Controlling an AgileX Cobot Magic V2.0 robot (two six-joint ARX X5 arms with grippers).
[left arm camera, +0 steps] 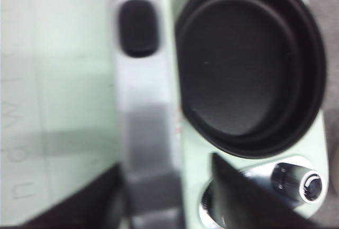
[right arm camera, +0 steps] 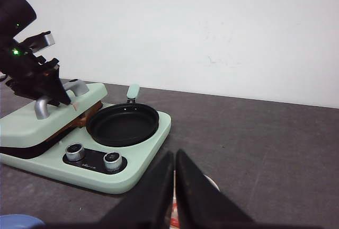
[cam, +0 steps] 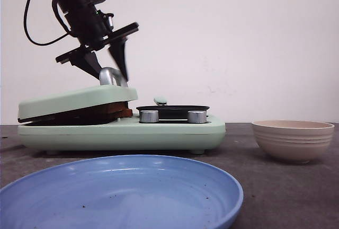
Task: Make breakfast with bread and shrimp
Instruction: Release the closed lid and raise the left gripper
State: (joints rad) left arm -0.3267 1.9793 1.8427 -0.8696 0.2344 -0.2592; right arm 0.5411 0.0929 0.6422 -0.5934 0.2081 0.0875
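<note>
1. We have our left gripper (cam: 112, 62) straddling the silver handle (cam: 110, 76) on the lid (cam: 74, 100) of the mint-green breakfast maker (cam: 122, 131). Its jaws stand wide, one finger on each side of the handle, not yet closed on it.
2. The lid sits tilted, not flat. The bread (cam: 108, 111) lies beneath it in the press on the left half of the machine, a browned edge showing in the gap at the lid's right edge.
3. The round black pan (right arm camera: 123, 124) on the right half is bare; we see no shrimp in it, only in the beige bowl.
4. Our right gripper (right arm camera: 175, 186) hangs well away from the machine, near the table's (right arm camera: 254, 149) front edge, fingers pressed together and holding nothing that we can see.
5. We judge the toasting step is in hand. The next move calls for either closing on the handle to lift the lid, or pressing it down; we cannot tell which.
6. The blue plate (cam: 122, 197) at the front edge looks bare; the beige bowl (cam: 293, 139) toward the right holds the shrimp.
</note>
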